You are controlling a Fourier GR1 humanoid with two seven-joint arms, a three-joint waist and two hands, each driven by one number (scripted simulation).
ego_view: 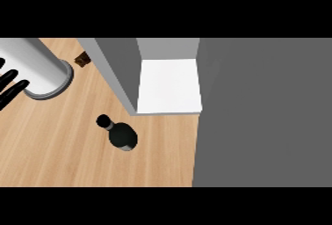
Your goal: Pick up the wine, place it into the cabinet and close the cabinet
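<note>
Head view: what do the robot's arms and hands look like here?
Only the left hand shows. The forearm is out of view. The left hand is black, with slim fingers partly cut off by the picture's edge. No cables or markings show. The right arm and hand are out of view.

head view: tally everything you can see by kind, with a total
wine bottle: 1, black, standing on the wooden counter
cabinet: 1, grey, open, white inside
left hand: 1, black fingers at the view's left edge
small brown object: 1, beside the cabinet, too small to identify
pale grey cylinder: 1, at the view's left edge
total: 5
</note>
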